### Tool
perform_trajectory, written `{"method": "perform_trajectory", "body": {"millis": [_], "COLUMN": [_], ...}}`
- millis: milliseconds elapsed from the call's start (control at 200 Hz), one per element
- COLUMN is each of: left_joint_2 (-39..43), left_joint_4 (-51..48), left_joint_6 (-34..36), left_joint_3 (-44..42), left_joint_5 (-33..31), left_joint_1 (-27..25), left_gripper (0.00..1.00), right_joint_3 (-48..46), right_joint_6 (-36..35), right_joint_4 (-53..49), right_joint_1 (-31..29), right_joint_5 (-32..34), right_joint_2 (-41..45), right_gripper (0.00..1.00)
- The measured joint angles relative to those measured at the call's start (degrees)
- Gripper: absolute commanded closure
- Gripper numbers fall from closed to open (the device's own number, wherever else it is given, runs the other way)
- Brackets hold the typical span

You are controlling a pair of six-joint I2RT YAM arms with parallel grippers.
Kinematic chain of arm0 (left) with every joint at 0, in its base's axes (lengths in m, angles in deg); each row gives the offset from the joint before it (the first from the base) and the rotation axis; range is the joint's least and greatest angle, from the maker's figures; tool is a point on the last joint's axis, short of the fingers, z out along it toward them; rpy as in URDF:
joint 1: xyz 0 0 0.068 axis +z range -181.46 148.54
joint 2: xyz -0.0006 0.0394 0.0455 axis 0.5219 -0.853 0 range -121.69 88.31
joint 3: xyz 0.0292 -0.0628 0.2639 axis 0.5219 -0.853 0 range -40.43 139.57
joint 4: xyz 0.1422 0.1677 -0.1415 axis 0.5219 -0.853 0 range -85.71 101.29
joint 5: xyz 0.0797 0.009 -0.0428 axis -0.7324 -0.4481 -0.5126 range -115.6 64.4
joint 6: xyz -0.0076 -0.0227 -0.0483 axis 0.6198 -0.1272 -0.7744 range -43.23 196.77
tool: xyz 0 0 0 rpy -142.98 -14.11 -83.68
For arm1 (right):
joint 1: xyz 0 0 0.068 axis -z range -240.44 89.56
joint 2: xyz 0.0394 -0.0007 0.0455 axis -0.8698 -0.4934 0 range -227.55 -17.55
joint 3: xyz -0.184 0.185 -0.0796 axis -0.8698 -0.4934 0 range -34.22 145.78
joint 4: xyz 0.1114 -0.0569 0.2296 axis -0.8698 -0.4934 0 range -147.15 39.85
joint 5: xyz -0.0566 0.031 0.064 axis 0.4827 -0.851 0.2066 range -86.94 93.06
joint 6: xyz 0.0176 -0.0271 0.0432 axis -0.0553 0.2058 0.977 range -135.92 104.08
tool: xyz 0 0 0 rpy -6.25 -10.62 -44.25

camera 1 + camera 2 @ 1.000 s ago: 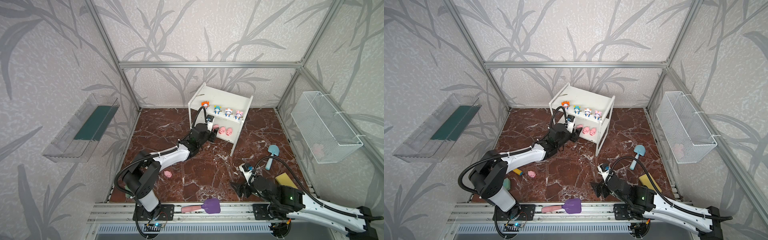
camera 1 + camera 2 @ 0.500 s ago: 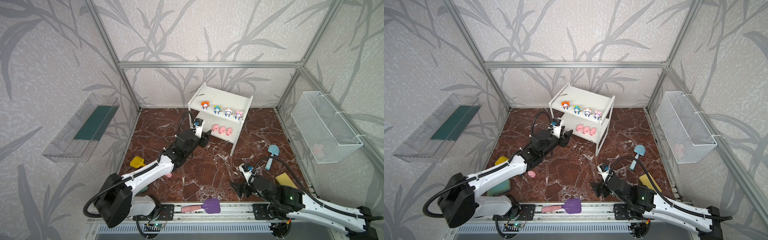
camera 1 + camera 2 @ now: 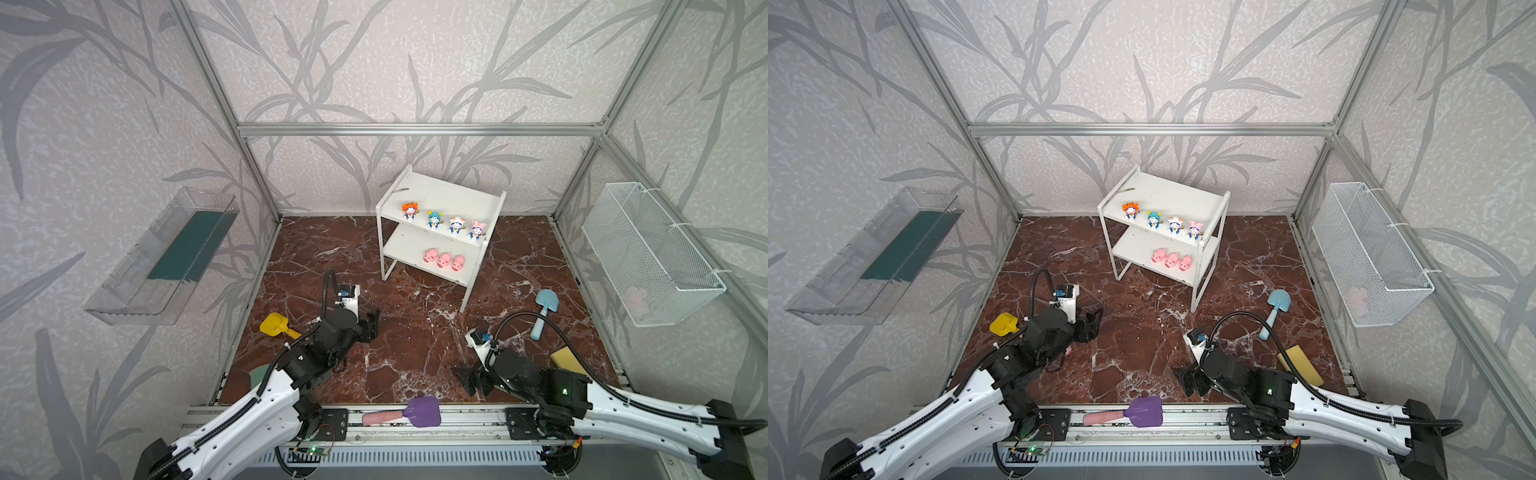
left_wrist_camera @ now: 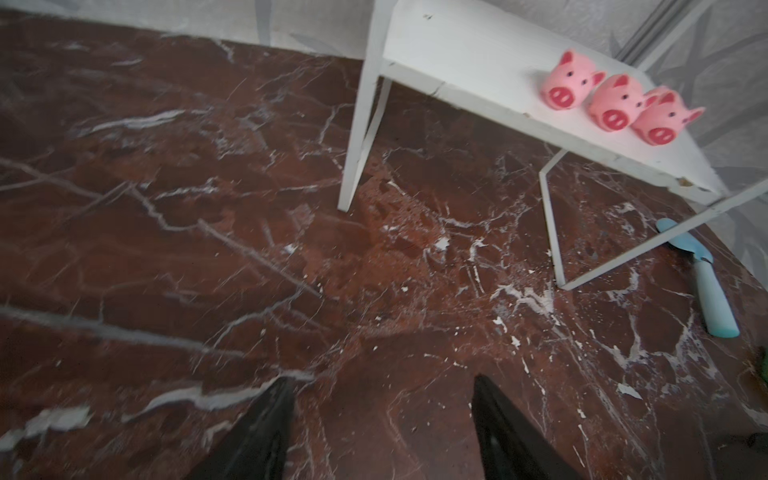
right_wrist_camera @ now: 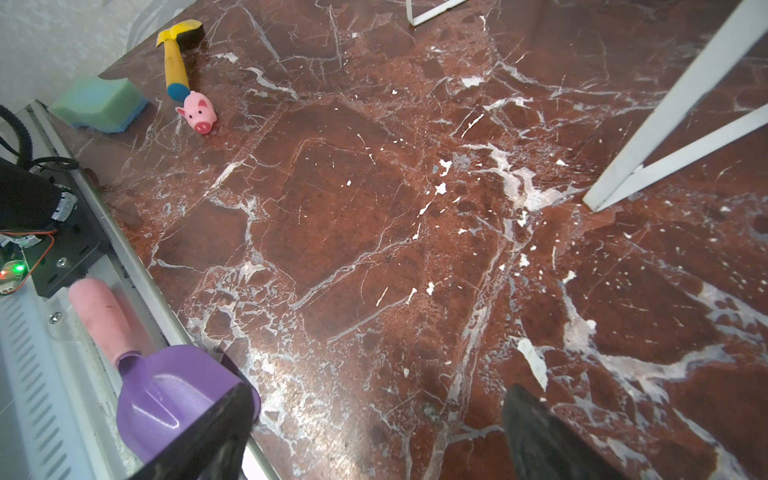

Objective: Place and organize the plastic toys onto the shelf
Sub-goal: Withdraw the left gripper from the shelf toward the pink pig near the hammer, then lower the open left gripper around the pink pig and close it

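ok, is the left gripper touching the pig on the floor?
Apart. Right wrist view: the pig lies by the yellow shovel, no gripper near it. Left wrist view: the left gripper is open over bare floor.

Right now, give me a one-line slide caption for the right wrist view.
Open right end effector, empty; a pink pig lies beside the yellow shovel.
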Motion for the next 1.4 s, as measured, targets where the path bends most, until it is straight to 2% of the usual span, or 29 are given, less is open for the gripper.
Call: {"method": "perform_trajectory", "body": {"millis": [145,275,340,530,830,1154,1404], "left_joint_2": [3.3,1.7,-0.4,-5.5,-7.7,-11.3,-15.6], "left_joint_4": [-11.5,-17.8,-19.7,-21.4,-21.0,-18.8,-15.1], "left_joint_6": [-8.1,-14.6,-17.5,-25.1,-33.4,-38.4,-38.7], "left_joint_3": [-0.7,-0.7,-0.8,-1.2,-3.0,-5.2,-5.2], "left_joint_5": [-4.2,-5.2,-5.0,-4.6,-6.0,-8.3,-9.2], "left_joint_1": [0.0,0.0,0.1,0.1,0.4,0.8,2.1], "left_gripper": [0.15,0.12,0.01,0.01,0.03,0.21,0.26], "right_joint_3": [-0.3,-0.3,-0.3,-0.9,-1.4,-1.5,-1.5], "right_joint_6": [-0.5,-0.8,-0.8,-0.7,-1.0,-3.0,-3.7], "right_joint_4": [1.7,2.4,2.5,2.8,2.9,4.8,5.7], "right_joint_1": [0.0,0.0,0.0,0.0,0.0,0.0,0.0], "right_joint_5": [-0.7,-0.7,-0.7,-1.2,-1.8,-4.8,-7.1], "right_joint_2": [-0.3,-0.3,-0.3,-0.1,2.2,1.6,-0.8], "right_gripper": [0.06,0.05,0.05,0.06,0.05,0.05,0.05]}}
